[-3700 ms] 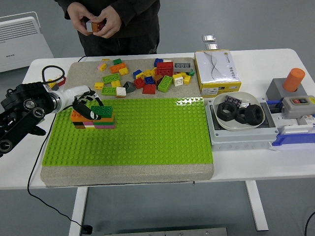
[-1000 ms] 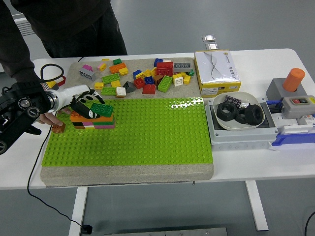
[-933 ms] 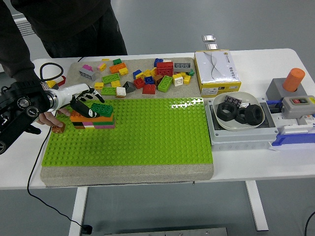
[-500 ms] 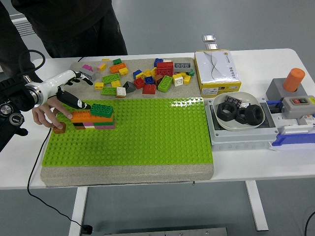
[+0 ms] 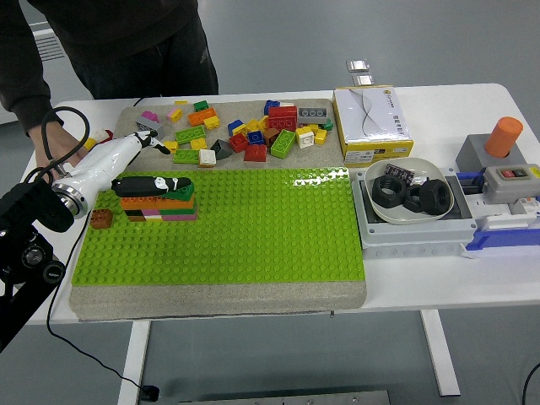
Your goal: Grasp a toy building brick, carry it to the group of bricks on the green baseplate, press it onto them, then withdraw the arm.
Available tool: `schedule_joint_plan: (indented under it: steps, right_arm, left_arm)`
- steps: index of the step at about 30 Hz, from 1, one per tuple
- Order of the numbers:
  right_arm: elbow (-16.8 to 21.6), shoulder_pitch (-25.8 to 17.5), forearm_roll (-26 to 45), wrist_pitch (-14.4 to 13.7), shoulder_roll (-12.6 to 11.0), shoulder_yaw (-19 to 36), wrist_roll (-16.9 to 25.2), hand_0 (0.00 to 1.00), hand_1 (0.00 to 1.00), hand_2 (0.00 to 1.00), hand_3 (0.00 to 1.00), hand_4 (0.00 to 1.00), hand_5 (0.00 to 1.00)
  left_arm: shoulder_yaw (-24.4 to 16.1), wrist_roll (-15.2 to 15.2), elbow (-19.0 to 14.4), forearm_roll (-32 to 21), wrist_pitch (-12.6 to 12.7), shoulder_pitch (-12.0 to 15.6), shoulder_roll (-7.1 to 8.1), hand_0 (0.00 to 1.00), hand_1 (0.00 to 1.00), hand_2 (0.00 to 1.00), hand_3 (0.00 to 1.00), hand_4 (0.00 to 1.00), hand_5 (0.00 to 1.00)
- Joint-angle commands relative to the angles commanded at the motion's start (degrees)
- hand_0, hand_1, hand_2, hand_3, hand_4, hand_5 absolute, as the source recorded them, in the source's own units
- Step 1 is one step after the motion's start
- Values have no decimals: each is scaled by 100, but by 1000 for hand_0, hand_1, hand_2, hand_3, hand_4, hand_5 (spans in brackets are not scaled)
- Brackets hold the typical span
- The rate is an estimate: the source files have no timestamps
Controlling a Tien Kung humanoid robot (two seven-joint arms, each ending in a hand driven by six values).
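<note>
— While lying on the brick stack [image 5: 160, 205], left of centre on the green baseplate [image 5: 253, 245], green brick [image 5: 175, 186]: light, rigid, slick?

— Probably; best pinched across long sides. Left hand [image 5: 135, 164] fingers [image 5: 152, 183] extended, holding nothing.

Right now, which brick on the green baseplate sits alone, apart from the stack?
The small brown brick at the green baseplate left edge. It stands by itself on the studs, left of the stacked bricks, touching none.

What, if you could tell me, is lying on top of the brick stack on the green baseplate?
A green brick tops the brick stack. The left hand reaches over it, its fingers hiding the stack's left top.
</note>
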Motion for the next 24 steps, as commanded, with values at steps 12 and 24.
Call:
schedule_joint_plan:
  steps: [12,24]
  right_arm:
    - [0,2,13,-2,-7,-21,1,695,662,625,741,923,998]
    - [0,-3,93,-15,8,-117,-15,695,661,626,741,925,998]
  left_arm:
    - [87,-17,79,44,25,244,30,961,953,951,686,998,767]
    - [118,-164,384,38,139,239,-70,959,950,950,682,998,757]
